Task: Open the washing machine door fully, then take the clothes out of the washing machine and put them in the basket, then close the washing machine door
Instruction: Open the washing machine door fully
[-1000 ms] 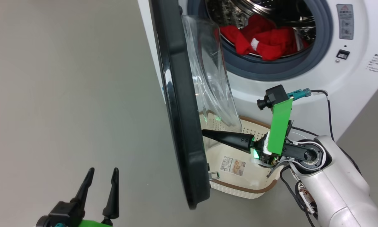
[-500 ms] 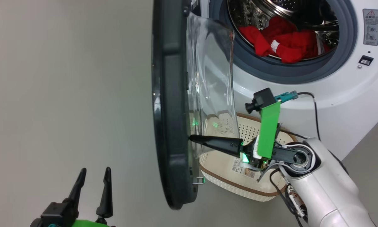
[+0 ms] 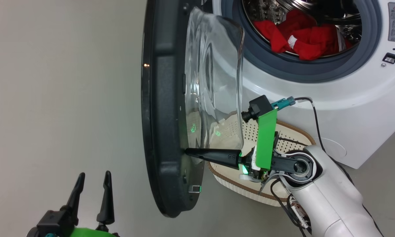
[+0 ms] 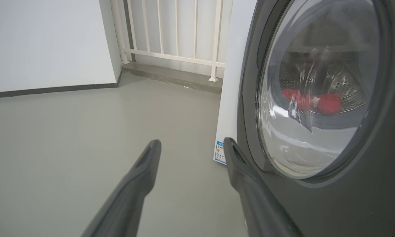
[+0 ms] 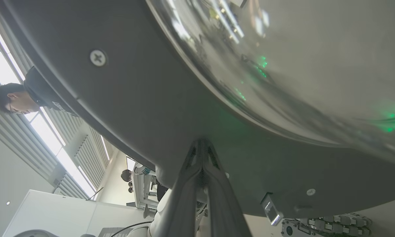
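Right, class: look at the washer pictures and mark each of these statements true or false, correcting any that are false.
1. The right tool is shut, its tips against the inner side of the washing machine door. True.
2. The clothes lie in the basket. False: they lie inside the washing machine.
3. The left tool is open and holds nothing. True.
4. The washing machine door is closed. False: it stands swung open, edge-on in the head view.
5. The basket sits on top of the washing machine. False: it is on the floor in front of the machine, below the opening.
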